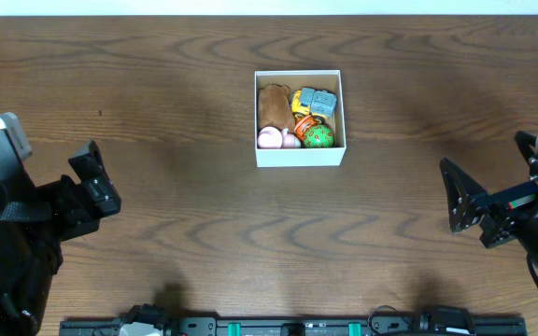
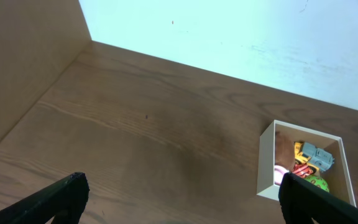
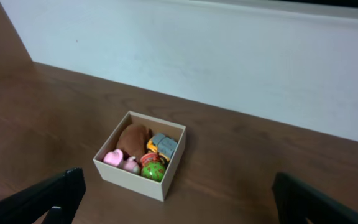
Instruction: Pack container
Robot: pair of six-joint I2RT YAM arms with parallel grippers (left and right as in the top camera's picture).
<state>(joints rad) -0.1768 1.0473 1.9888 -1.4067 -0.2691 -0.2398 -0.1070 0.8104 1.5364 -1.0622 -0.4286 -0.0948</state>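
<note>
The container [image 1: 299, 157] is a white-walled square box standing at the table's middle back. It holds a brown plush toy [image 1: 273, 105], pink toys [image 1: 271, 138], a green ball [image 1: 319, 136], an orange toy and a grey-blue toy [image 1: 320, 101]. The box also shows in the left wrist view [image 2: 266, 168] and the right wrist view [image 3: 129, 180]. My left gripper [image 1: 96, 182] is open and empty at the left, far from the box. My right gripper [image 1: 460, 196] is open and empty at the right, also apart from the box.
The wooden table [image 1: 176, 243] spreads around the box. A pale wall [image 3: 229, 56] runs along the table's far edge. A black rail [image 1: 288, 327] lies along the front edge.
</note>
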